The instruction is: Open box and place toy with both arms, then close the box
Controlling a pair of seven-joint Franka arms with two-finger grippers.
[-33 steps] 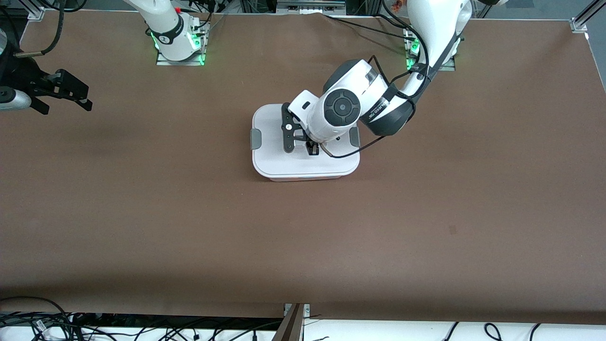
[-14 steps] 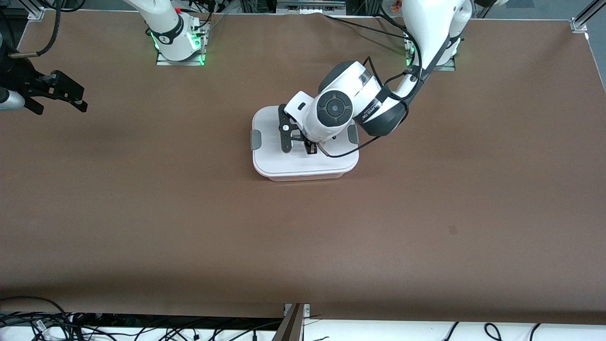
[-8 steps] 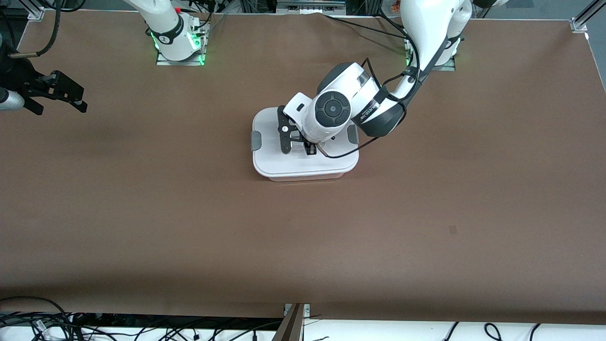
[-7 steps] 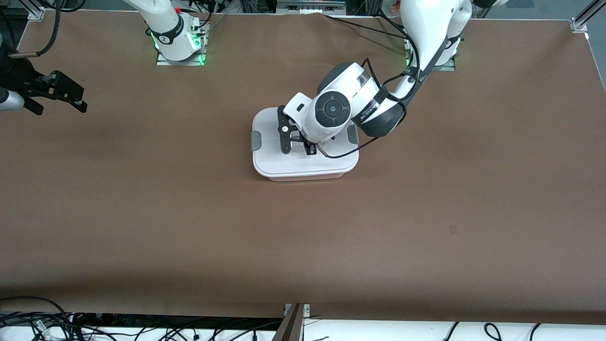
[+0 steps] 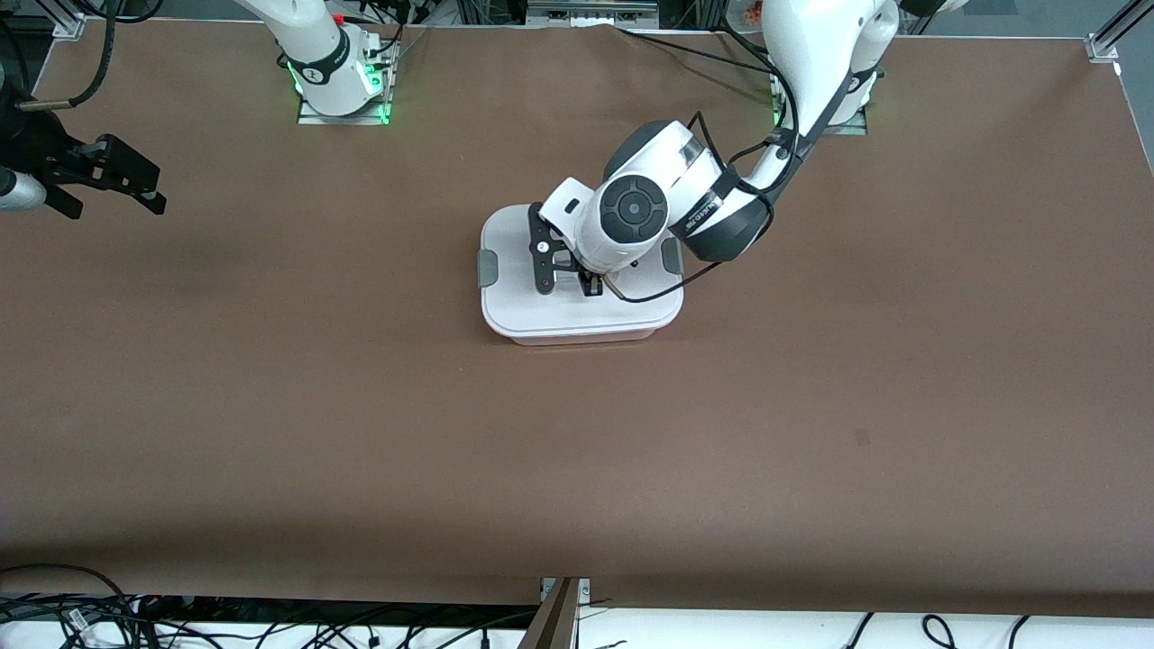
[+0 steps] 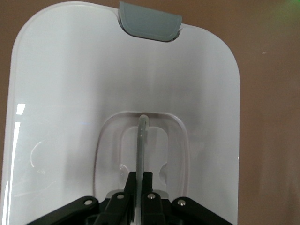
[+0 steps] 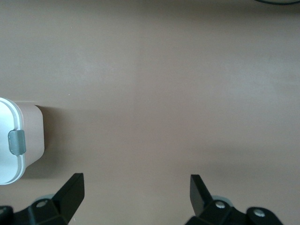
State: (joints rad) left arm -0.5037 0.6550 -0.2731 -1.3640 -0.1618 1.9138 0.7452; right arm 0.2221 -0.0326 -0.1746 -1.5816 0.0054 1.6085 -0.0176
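A brown counter (image 5: 361,433) fills the view. Along its edge nearest the front camera lie tangled black cables (image 5: 180,622), with a metal bracket (image 5: 563,595) at the middle.

Front camera high, facing arm bases; left wrist close over box lid (image 6: 70,93); right wrist farther, box (image 7: 14,140) at edge.

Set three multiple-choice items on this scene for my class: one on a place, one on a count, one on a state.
1. Where is the left end effector?
A. on the lid's handle
B. over bare table
C. at its base

2. How many grey clips show on the lid in the front view?
A. none
B. two
C. five

3. The right end effector is
A. holding the box
B. shut
C. open

Answers: 1 A, it is shut on the upright clear handle. 2 B, one at each end. 3 C, fingers spread over bare table.
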